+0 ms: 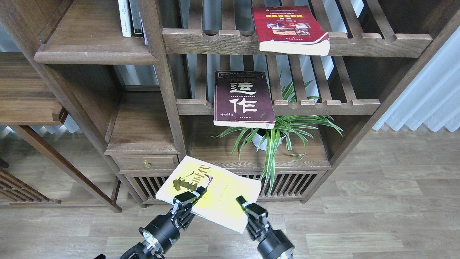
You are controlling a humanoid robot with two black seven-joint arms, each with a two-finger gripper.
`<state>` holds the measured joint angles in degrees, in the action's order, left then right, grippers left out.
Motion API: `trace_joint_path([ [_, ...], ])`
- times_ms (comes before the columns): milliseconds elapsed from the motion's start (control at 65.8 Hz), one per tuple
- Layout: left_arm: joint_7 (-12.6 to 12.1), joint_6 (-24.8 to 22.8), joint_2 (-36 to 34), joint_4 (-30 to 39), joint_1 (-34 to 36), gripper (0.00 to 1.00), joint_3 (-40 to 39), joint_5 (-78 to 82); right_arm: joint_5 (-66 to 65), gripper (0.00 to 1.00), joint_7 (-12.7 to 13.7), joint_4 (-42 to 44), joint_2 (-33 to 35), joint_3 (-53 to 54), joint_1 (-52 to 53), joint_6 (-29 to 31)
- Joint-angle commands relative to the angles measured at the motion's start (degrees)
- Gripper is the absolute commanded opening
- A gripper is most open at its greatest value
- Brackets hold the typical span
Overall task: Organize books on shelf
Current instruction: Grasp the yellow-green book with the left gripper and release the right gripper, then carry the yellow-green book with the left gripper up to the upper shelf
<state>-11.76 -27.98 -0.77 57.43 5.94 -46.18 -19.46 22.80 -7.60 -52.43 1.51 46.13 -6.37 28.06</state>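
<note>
The big dark-brown wooden bookcase (169, 93) is filling most of the view, and its flat solid shelf (90, 54) with the thick rounded front edge is sitting high on the left, with a few thin upright books (130, 18) standing at its back right corner. To the right are the slatted racks (294, 41) — the red book (289, 28) with the yellow title is lying flat on the top rack, and the dark maroon book (242, 99) with big white Chinese characters is lying on the rack below, both sticking out over the front rail. Under them a leafy green plant in a white pot (264, 140) is sitting low down. In front of the bookcase, well below the shelf, the yellow-green book (212, 192) is being held up in the air, tilted, by the left arm. The left gripper (188, 198) is pinching the book's near left edge, fingers narrow on it. The right gripper (248, 208) is pressing at the near right edge, but it is open and not holding the book. So the step in hand seems to be carrying this first book — the other two are not yet picked. The next move probably needs a lift up and to the left, turning the book upright so it can stand beside the thin books.
</note>
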Motion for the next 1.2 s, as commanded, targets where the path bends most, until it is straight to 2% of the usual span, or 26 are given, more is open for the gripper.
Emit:
trace_joint_path([
  [0, 0.2, 0.0, -2.4, 2.8, -0.1, 0.03, -3.6, 0.2, 0.1, 0.99, -0.1, 2.8, 0.5, 1.3, 0.0, -0.1],
  [122, 0.2, 0.0, -3.4, 5.1, -0.4, 0.03, -3.9, 0.2, 0.1, 0.99, -0.1, 3.6, 1.0, 1.4, 0.2, -0.1],
  [654, 0.2, 0.0, -3.4, 5.4, -1.0, 0.03, -4.0, 1.1, 0.1, 0.99, -0.1, 3.4, 0.4, 1.7, 0.9, -0.1],
  [1049, -0.1, 0.0, -12.4, 9.6, -5.6, 0.03, -4.1, 9.6, -0.3, 0.99, -0.1, 4.2, 0.9, 1.2, 3.8, -0.1],
  [1186, -0.1, 0.0, -14.1, 12.7, -5.8, 0.03, -5.6, 16.6, -7.2, 0.99, 0.4, 3.8, 1.8, -0.3, 6.5, -0.1],
])
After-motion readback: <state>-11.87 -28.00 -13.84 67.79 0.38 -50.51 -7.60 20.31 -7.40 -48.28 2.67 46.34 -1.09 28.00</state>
